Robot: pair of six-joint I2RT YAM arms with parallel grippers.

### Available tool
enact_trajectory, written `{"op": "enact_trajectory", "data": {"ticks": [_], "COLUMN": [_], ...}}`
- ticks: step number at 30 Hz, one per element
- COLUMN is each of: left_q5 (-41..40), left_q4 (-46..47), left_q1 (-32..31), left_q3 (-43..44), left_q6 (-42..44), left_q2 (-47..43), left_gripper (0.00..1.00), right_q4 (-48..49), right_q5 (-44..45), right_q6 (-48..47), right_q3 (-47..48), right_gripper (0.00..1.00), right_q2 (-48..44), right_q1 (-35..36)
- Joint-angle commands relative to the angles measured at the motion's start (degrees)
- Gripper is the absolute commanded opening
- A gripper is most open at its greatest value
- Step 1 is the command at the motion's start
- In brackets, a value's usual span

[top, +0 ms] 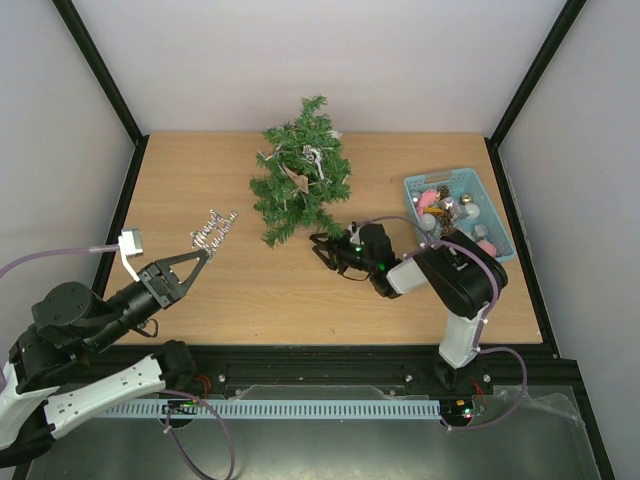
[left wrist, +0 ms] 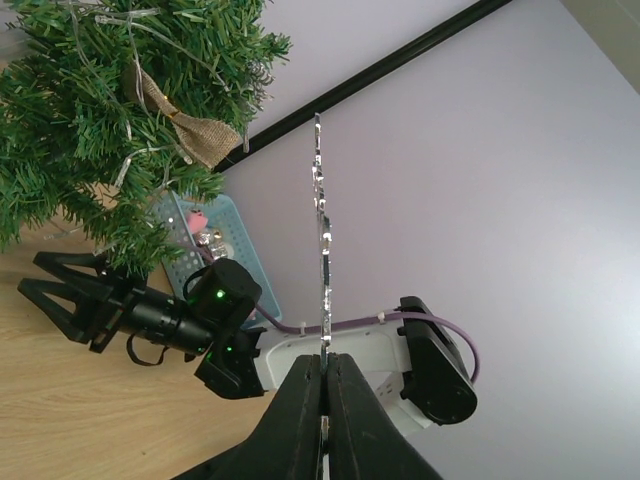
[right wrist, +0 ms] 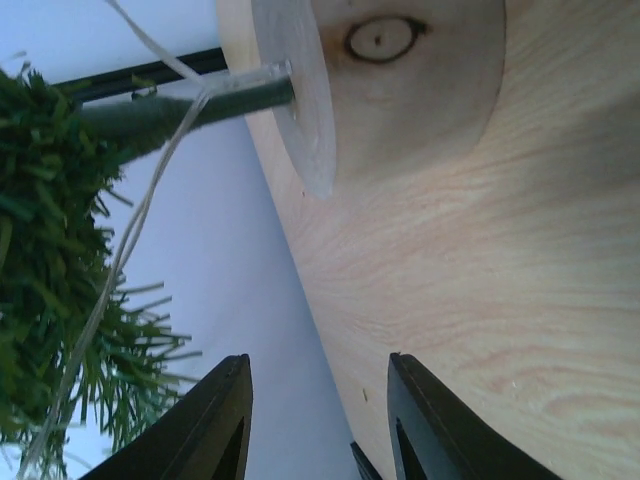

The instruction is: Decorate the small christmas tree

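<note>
The small christmas tree (top: 300,178) stands at the back middle of the table, with a burlap bow (left wrist: 195,137) and silver trim on its branches. My left gripper (top: 203,256) hovers left of the tree, shut on a flat silver glitter ornament (top: 215,229). In the left wrist view that ornament (left wrist: 322,230) shows edge-on, rising from the pinched jaws (left wrist: 325,362). My right gripper (top: 319,248) lies low beside the tree's foot, open and holding nothing. From the right wrist, the tree's round base (right wrist: 300,95) and trunk sit just beyond the gripper (right wrist: 318,372).
A light-blue basket (top: 415,188) of ornaments stands at the back right, behind the right arm. A thin pale string (right wrist: 120,255) hangs down along the tree's green branches (right wrist: 45,250). Black frame posts rise at the table's back corners.
</note>
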Motion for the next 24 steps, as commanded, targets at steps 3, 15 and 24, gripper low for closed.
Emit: {"op": "enact_trajectory", "data": {"ticks": [3,15,24], "left_q5": [-0.46,-0.45,-0.38], "left_q4": [-0.28,-0.49,-0.39], "left_q1": [-0.32,-0.32,-0.31], "left_q3": [1.28,0.98,1.12], "left_q6": [0.17,0.05,0.17], "left_q2": [-0.53,-0.74,-0.66], "left_gripper": [0.03,0.02,0.02], "right_q4": [-0.46,-15.87,-20.49], "right_q5": [4.62,6.61,6.31], "right_q6": [0.06,-4.27,-6.47], "right_q3": [5.32,12.52,15.81], "right_gripper": [0.38,0.29,0.30], "right_q2": [3.08,4.39,7.00], "right_q1": [-0.20,-0.55,-1.28]}}
